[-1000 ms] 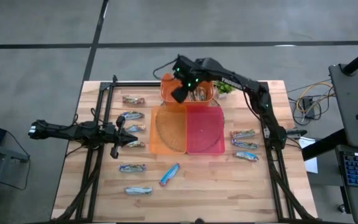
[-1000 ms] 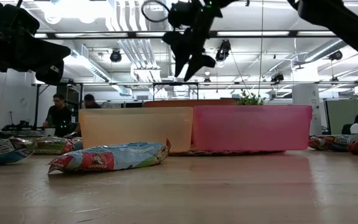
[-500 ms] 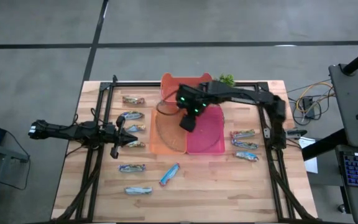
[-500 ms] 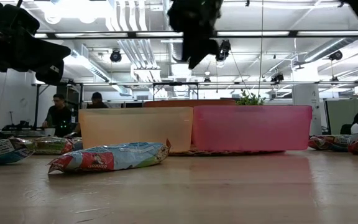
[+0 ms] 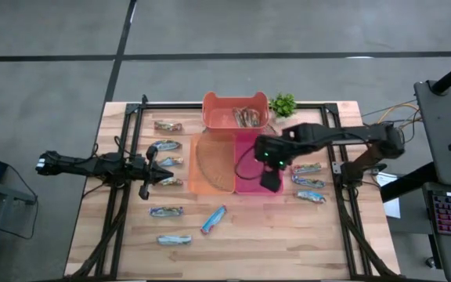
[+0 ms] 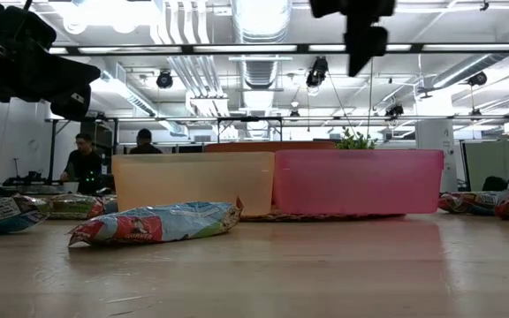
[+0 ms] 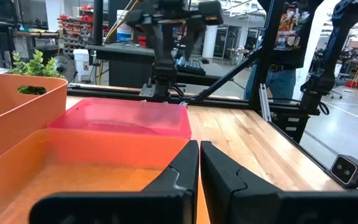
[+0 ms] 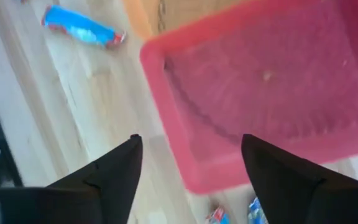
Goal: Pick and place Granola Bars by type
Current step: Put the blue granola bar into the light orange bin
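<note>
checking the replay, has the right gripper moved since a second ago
Yes. In the high view the right gripper was over the far orange bin; it is now over the pink bin, at its near right corner. It is open and empty.

Grey concrete floor around the table, bright ceiling lights and silver ducts overhead, people working at distant benches

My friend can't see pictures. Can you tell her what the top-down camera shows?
The right gripper, open and empty, hangs over the pink bin's near corner. Granola bars lie scattered on the wooden table around three bins. The left gripper waits, shut, beside the orange bin.
</note>
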